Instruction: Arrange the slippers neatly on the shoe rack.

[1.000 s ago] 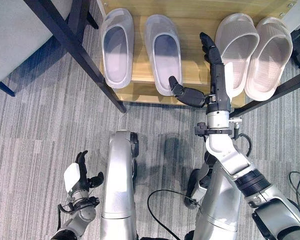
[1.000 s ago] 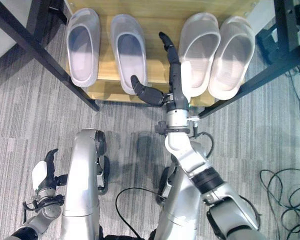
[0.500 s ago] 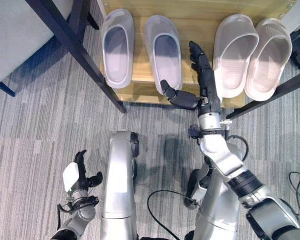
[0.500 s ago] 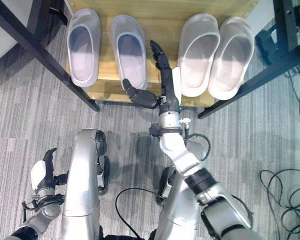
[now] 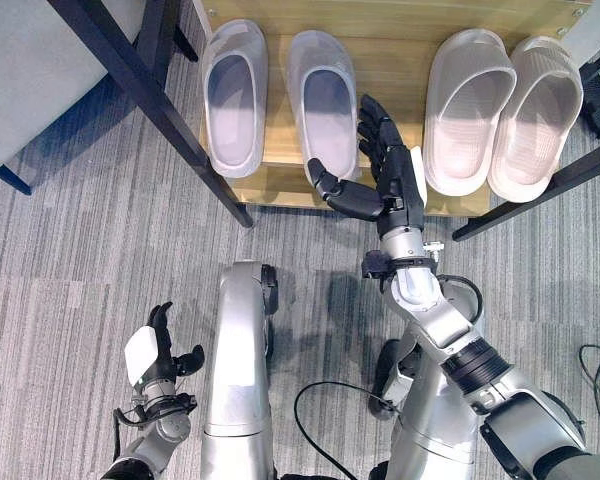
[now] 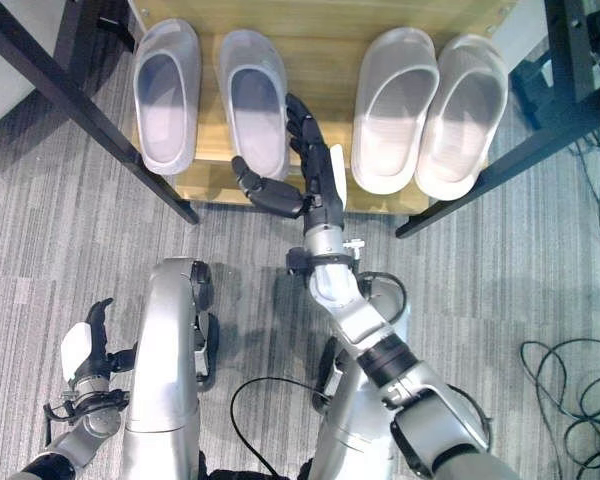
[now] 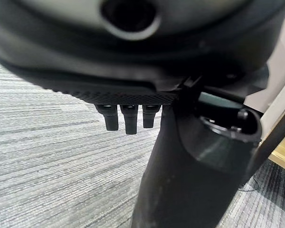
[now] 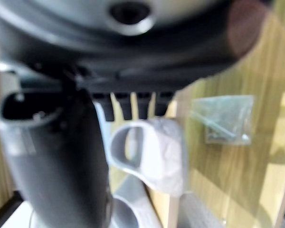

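Right hand [image 5: 385, 170] leftward; four slippers [image 5: 323, 105].

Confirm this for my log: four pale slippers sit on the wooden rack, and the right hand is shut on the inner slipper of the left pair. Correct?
Not quite. The right hand is open and holds nothing, hovering over the rack between the two pairs, its thumb by the heel of the inner left slipper. The left eye view shows this. The four slippers on the rack are as you said.

1. The slippers [image 5: 323, 100] look like smooth, matt moulded rubber or foam, pale grey.
2. The shoe rack [image 5: 385, 40] has a light wood-grain shelf and matt black metal bars [image 5: 145, 90].
3. The carpet [image 5: 70, 250] is rough, striped grey cloth.
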Tool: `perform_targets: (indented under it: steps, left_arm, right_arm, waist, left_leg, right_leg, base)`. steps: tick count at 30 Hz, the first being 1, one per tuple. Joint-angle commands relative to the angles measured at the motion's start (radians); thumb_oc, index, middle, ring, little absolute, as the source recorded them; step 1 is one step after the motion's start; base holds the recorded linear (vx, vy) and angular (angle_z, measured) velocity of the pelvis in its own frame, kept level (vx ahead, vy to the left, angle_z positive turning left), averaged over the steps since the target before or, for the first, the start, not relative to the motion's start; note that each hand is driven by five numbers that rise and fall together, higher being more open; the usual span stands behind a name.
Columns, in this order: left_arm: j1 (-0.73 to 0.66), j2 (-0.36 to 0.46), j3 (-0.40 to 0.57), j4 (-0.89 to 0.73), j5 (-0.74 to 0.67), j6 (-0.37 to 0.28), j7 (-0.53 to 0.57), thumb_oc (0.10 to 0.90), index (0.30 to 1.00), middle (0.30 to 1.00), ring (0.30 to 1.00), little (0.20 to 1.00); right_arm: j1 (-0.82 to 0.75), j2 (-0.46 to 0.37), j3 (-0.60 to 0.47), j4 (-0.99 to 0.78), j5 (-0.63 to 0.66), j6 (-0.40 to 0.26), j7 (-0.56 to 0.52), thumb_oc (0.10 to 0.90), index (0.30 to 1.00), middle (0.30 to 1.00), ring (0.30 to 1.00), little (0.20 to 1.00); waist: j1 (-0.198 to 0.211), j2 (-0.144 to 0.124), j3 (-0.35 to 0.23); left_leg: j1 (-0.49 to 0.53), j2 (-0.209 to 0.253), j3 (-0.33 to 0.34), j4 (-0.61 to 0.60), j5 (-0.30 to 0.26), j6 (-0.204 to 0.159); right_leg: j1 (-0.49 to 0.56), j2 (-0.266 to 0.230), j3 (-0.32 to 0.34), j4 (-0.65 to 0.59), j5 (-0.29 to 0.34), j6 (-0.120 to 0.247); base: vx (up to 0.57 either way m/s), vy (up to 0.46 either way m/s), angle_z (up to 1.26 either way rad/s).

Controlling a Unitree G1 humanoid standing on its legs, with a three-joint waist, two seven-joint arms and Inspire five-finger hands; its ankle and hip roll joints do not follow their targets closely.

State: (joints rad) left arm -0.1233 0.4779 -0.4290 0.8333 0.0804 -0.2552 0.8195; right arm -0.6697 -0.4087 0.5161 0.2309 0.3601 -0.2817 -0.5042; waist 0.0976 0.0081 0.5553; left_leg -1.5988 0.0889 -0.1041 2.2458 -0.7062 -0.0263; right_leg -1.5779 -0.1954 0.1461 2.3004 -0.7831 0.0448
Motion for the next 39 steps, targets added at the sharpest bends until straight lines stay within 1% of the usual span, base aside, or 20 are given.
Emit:
perform_targets:
  steps: [1, 4, 11, 12, 14, 15, 18, 19, 22, 24, 28, 29, 30, 31, 32, 34, 35, 37, 39]
  left_arm:
    - [0.021, 0.036, -0.035, -0.023, 0.027, -0.007, 0.048, 0.8, 0.9, 0.9, 0.9, 0.9]
    - [0.016, 0.029, -0.047, -0.005, 0.026, -0.005, 0.047, 0.8, 0.9, 0.9, 0.9, 0.9]
    - [0.006, 0.03, -0.07, 0.005, 0.025, -0.008, 0.038, 0.8, 0.9, 0.9, 0.9, 0.9]
    - [-0.002, 0.03, -0.07, 0.007, 0.023, -0.01, 0.037, 0.8, 0.9, 0.9, 0.9, 0.9]
    - [0.002, 0.027, -0.08, 0.011, 0.021, -0.012, 0.038, 0.8, 0.9, 0.9, 0.9, 0.9]
    - [-0.006, 0.026, -0.081, 0.012, 0.02, -0.012, 0.038, 0.8, 0.9, 0.9, 0.9, 0.9]
    - [-0.015, 0.023, -0.089, 0.022, 0.02, -0.011, 0.036, 0.8, 0.9, 0.9, 0.9, 0.9]
    - [-0.012, 0.02, -0.095, 0.031, 0.021, -0.012, 0.036, 0.8, 0.9, 0.9, 0.9, 0.9]
    - [-0.021, 0.019, -0.103, 0.034, 0.025, -0.009, 0.033, 0.8, 0.9, 0.9, 0.9, 0.9]
    - [-0.012, 0.016, -0.109, 0.038, 0.025, -0.01, 0.032, 0.8, 0.9, 0.9, 0.9, 0.9]
    - [-0.012, 0.006, -0.098, 0.05, 0.021, -0.007, 0.035, 0.8, 0.9, 0.9, 0.9, 0.9]
    - [-0.002, 0.003, -0.093, 0.05, 0.019, -0.009, 0.035, 0.8, 0.9, 0.9, 0.9, 0.9]
    - [0.002, 0.001, -0.077, 0.048, 0.014, -0.012, 0.036, 0.8, 0.9, 0.9, 0.9, 0.9]
    - [0.007, 0.001, -0.08, 0.048, 0.014, -0.012, 0.035, 0.8, 0.9, 0.9, 0.9, 0.9]
    - [0.017, -0.002, -0.055, 0.044, 0.015, -0.014, 0.045, 0.8, 0.9, 0.9, 0.9, 0.9]
    - [0.03, -0.005, -0.042, 0.04, 0.021, -0.016, 0.047, 0.8, 0.9, 0.9, 0.9, 0.9]
    - [0.03, -0.005, -0.043, 0.039, 0.022, -0.016, 0.047, 0.8, 0.9, 0.9, 0.9, 0.9]
    - [0.032, -0.013, -0.017, 0.058, 0.038, -0.01, 0.046, 0.8, 0.9, 0.9, 0.9, 0.9]
    - [0.03, -0.018, 0.001, 0.062, 0.045, -0.008, 0.045, 0.8, 0.9, 0.9, 0.9, 0.9]
  right_arm:
    - [-0.146, 0.03, 0.045, -0.078, -0.011, -0.098, 0.034, 0.8, 0.9, 0.9, 0.9, 0.9]
    - [-0.197, 0.066, 0.06, -0.025, -0.005, -0.094, 0.024, 0.8, 0.9, 0.9, 0.9, 0.9]
    - [-0.3, 0.112, 0.069, 0.081, -0.007, -0.084, -0.006, 0.8, 0.9, 0.9, 0.9, 0.9]
    - [-0.329, 0.12, 0.068, 0.105, -0.002, -0.083, -0.013, 0.8, 0.9, 0.9, 0.9, 0.9]
    - [-0.346, 0.139, 0.075, 0.141, 0.01, -0.083, -0.017, 0.8, 0.9, 0.9, 0.9, 0.9]
    - [-0.369, 0.149, 0.078, 0.154, 0.019, -0.085, -0.019, 0.8, 0.9, 0.9, 0.9, 0.9]
    - [-0.386, 0.163, 0.097, 0.169, 0.034, -0.085, -0.01, 0.8, 0.9, 0.9, 0.9, 0.9]
    - [-0.383, 0.168, 0.103, 0.172, 0.033, -0.083, -0.004, 0.8, 0.9, 0.9, 0.9, 0.9]
    - [-0.396, 0.168, 0.118, 0.17, 0.02, -0.073, 0.003, 0.8, 0.9, 0.9, 0.9, 0.9]
    - [-0.39, 0.167, 0.112, 0.173, 0.005, -0.072, -0.006, 0.8, 0.9, 0.9, 0.9, 0.9]
    - [-0.367, 0.141, 0.072, 0.142, -0.019, -0.093, -0.035, 0.8, 0.9, 0.9, 0.9, 0.9]
    - [-0.352, 0.13, 0.06, 0.127, -0.038, -0.097, -0.044, 0.8, 0.9, 0.9, 0.9, 0.9]
    - [-0.332, 0.103, 0.043, 0.078, -0.086, -0.097, -0.066, 0.8, 0.9, 0.9, 0.9, 0.9]
    - [-0.325, 0.104, 0.043, 0.076, -0.087, -0.096, -0.067, 0.8, 0.9, 0.9, 0.9, 0.9]
    - [-0.274, 0.057, 0.011, -0.007, -0.168, -0.1, -0.095, 0.8, 0.9, 0.9, 0.9, 0.9]
    - [-0.223, 0.021, -0.013, -0.063, -0.229, -0.101, -0.109, 0.8, 0.9, 0.9, 0.9, 0.9]
    - [-0.217, 0.019, -0.015, -0.071, -0.233, -0.099, -0.111, 0.8, 0.9, 0.9, 0.9, 0.9]
    - [-0.126, -0.026, -0.044, -0.204, -0.289, -0.115, -0.11, 0.8, 0.9, 0.9, 0.9, 0.9]
    - [-0.056, -0.046, -0.057, -0.289, -0.292, -0.134, -0.081, 0.8, 0.9, 0.9, 0.9, 0.9]
  waist:
    - [0.072, 0.023, -0.035]
    - [0.078, 0.027, -0.035]
    - [0.094, 0.038, -0.035]
    - [0.098, 0.039, -0.035]
    - [0.1, 0.042, -0.035]
    - [0.104, 0.044, -0.035]
    - [0.108, 0.045, -0.035]
    - [0.105, 0.045, -0.035]
    - [0.106, 0.044, -0.035]
    - [0.103, 0.046, -0.035]
    - [0.098, 0.044, -0.035]
    - [0.094, 0.044, -0.035]
    - [0.09, 0.04, -0.035]
    - [0.089, 0.041, -0.035]
    - [0.082, 0.035, -0.035]
    - [0.073, 0.033, -0.035]
    - [0.073, 0.033, -0.035]
    - [0.055, 0.017, -0.035]
    - [0.043, 0.006, -0.035]
  left_leg:
    - [0.029, -0.014, 0.001, 0.041, -0.1, 0.045]
    - [0.029, -0.014, 0.003, 0.042, -0.101, 0.045]
    - [0.029, -0.018, 0.004, 0.049, -0.105, 0.042]
    - [0.029, -0.017, 0.004, 0.049, -0.114, 0.043]
    - [0.029, -0.018, 0.003, 0.052, -0.106, 0.04]
    - [0.029, -0.016, 0.003, 0.052, -0.114, 0.043]
    - [0.029, -0.017, -0.002, 0.058, -0.117, 0.042]
    - [0.029, -0.018, -0.001, 0.059, -0.11, 0.039]
    - [0.029, -0.019, -0.003, 0.061, -0.119, 0.04]
    - [0.029, -0.021, -0.003, 0.061, -0.111, 0.038]
    - [0.029, -0.022, -0.001, 0.06, -0.116, 0.04]
    - [0.029, -0.023, 0.0, 0.06, -0.108, 0.038]
    - [0.029, -0.024, 0.003, 0.057, -0.112, 0.041]
    - [0.029, -0.025, 0.002, 0.058, -0.106, 0.039]
    - [0.029, -0.027, 0.004, 0.058, -0.111, 0.043]
    - [0.029, -0.029, 0.006, 0.057, -0.103, 0.041]
    - [0.029, -0.029, 0.006, 0.056, -0.102, 0.041]
    - [0.029, -0.031, 0.014, 0.054, -0.092, 0.042]
    - [0.029, -0.032, 0.019, 0.057, -0.088, 0.041]
  right_leg:
    - [0.008, 0.004, 0.027, -0.002, 0.05, -0.115]
    - [0.008, 0.005, 0.027, 0.0, 0.051, -0.115]
    - [0.008, 0.009, 0.031, 0.008, 0.051, -0.115]
    - [0.008, 0.006, 0.027, 0.004, 0.044, -0.119]
    - [0.008, 0.011, 0.031, 0.012, 0.053, -0.115]
    - [0.008, 0.008, 0.027, 0.008, 0.046, -0.118]
    - [0.008, 0.01, 0.026, 0.01, 0.046, -0.118]
    - [0.008, 0.012, 0.031, 0.015, 0.052, -0.116]
    - [0.008, 0.01, 0.027, 0.012, 0.046, -0.118]
    - [0.008, 0.015, 0.031, 0.017, 0.051, -0.116]
    - [0.008, 0.011, 0.028, 0.016, 0.041, -0.118]
    - [0.008, 0.015, 0.033, 0.019, 0.048, -0.116]
    - [0.008, 0.011, 0.034, 0.016, 0.04, -0.117]
    - [0.008, 0.013, 0.037, 0.019, 0.046, -0.116]
    - [0.008, 0.012, 0.038, 0.016, 0.04, -0.117]
    - [0.008, 0.015, 0.041, 0.019, 0.047, -0.115]
    - [0.008, 0.015, 0.042, 0.019, 0.047, -0.115]
    - [0.008, 0.02, 0.049, 0.016, 0.051, -0.113]
    - [0.008, 0.025, 0.055, 0.017, 0.055, -0.109]
  base:
    - [0.0, 0.0, 0.0]
    - [0.0, 0.0, 0.0]
    - [0.0, 0.0, 0.0]
    - [0.0, 0.0, 0.0]
    - [0.0, 0.0, 0.0]
    - [0.0, 0.0, 0.0]
    - [0.01, 0.004, -0.01]
    - [0.0, 0.0, 0.0]
    - [0.0, 0.0, 0.0]
    - [0.0, 0.0, 0.0]
    - [0.0, 0.0, 0.0]
    - [0.0, 0.0, 0.0]
    - [0.0, 0.0, 0.0]
    - [0.0, 0.0, 0.0]
    - [0.0, 0.0, 0.0]
    - [0.0, 0.0, 0.0]
    - [-0.02, -0.02, 0.03]
    - [-0.01, -0.047, 0.02]
    - [0.01, -0.038, 0.02]
